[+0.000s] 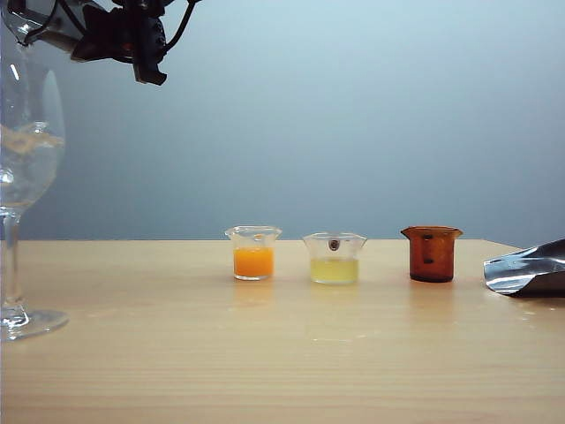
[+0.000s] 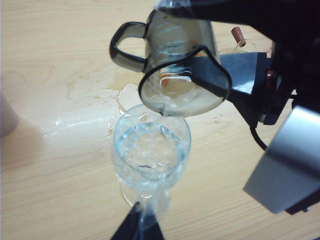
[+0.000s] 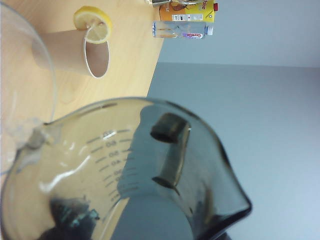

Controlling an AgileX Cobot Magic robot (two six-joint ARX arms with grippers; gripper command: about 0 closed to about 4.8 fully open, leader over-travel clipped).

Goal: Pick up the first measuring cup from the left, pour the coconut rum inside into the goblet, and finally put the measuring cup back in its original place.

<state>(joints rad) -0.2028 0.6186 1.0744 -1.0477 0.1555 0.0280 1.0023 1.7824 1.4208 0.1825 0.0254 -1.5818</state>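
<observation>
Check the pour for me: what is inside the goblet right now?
The goblet holds clear liquid, fed from the tilted measuring cup gripped by the right gripper. Its stem and foot are visible below the bowl.

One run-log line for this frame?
phase: pouring | right hand: tilting measuring cup over goblet | coconut rum: in goblet | spill on table

The right gripper (image 1: 146, 62) hangs high at the exterior view's upper left, closed on the tipped measuring cup (image 2: 182, 75). The left gripper (image 2: 139, 227) is also high, closed on nothing.
</observation>
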